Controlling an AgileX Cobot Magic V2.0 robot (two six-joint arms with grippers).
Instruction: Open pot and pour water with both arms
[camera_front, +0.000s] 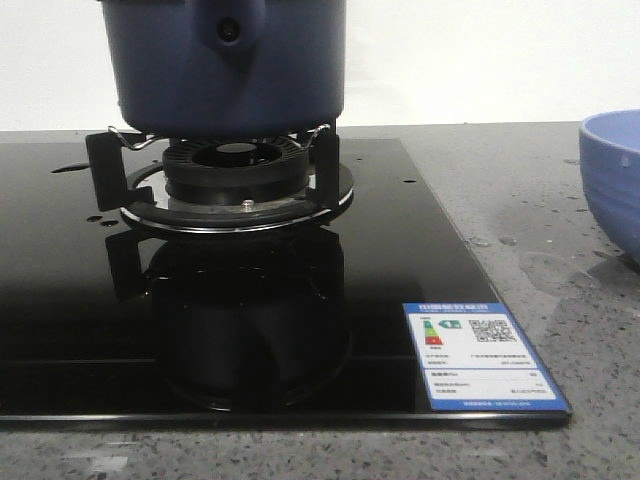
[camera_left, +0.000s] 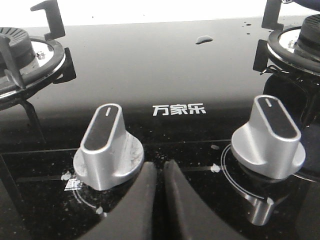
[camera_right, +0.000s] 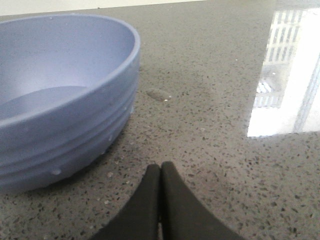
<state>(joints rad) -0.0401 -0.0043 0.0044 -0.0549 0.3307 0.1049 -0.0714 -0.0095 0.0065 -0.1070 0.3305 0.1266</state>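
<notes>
Our left gripper (camera_left: 159, 172) pressed together, empty, between 2 knobs (camera_left: 107, 147) | our right gripper (camera_right: 160, 175) closed, empty, beside bowl (camera_right: 60, 100) | pot (camera_front: 225, 65) on burner (camera_front: 235, 175)

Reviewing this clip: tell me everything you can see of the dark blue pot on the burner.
The pot is large, round and dark navy blue, with matte straight sides. A raised mount at its front has a dark round hole. Its top is cut off by the front view, so any lid is out of sight. It sits upright on the black prongs of the pot support over the burner and is wider than it. No end effector touches it.
</notes>
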